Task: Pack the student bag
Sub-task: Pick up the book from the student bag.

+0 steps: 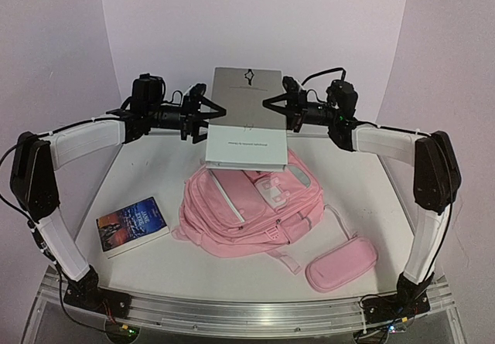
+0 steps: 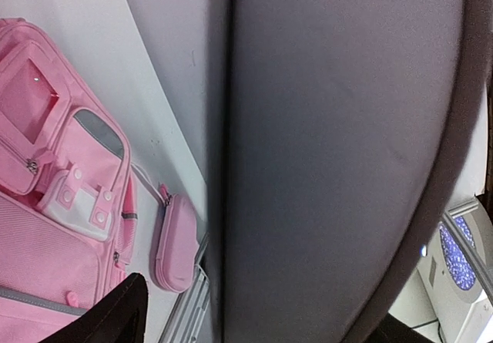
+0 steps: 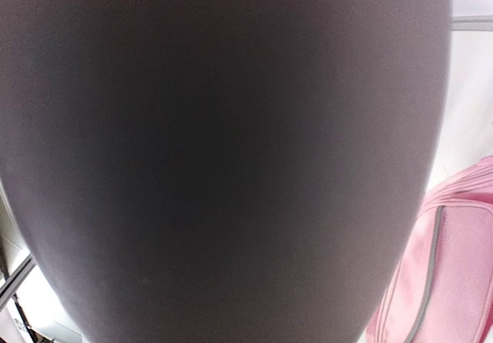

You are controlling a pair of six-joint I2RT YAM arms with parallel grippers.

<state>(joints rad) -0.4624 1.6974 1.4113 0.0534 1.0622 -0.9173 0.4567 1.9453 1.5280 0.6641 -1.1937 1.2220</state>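
Above the student bag [image 1: 224, 232], you reach inward from both sides: right pincer [image 1: 277, 109] clamps the grey book [image 1: 247, 97], left pincer [image 1: 210, 123] stands spread at its edge.

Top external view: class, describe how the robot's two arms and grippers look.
The left arm and right arm share white boxy link covers between black joints. The left gripper and right gripper are black, with thin black cables beside them. Their bases stand on a silver rail.
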